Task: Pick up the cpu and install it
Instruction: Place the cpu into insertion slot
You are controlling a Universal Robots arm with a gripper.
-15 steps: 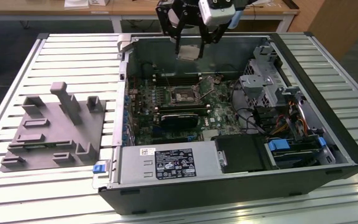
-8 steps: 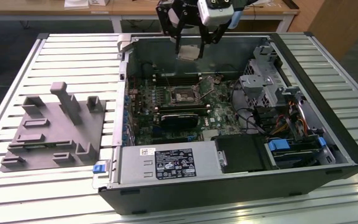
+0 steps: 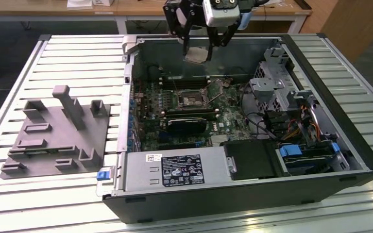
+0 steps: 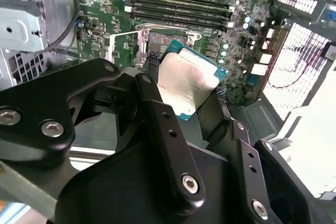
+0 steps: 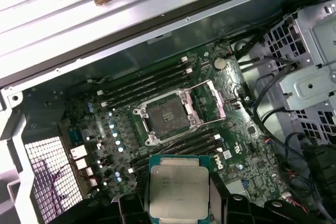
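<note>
Gripper [image 4: 184, 92] clenched on cpu [image 4: 188, 77] edges, I hold it lid-up over the motherboard [image 5: 247, 135] so contacts face the open socket [image 5: 167, 115].

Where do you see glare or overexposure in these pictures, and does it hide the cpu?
In the exterior view, the slatted table has bright glare bands in the foreground; in the second wrist view, the cpu, held by the gripper, looks washed out; in the first wrist view its lid is evenly lit.

black bolted fingers [image 4: 167, 129], white wrist housing [image 3: 220, 14].
</note>
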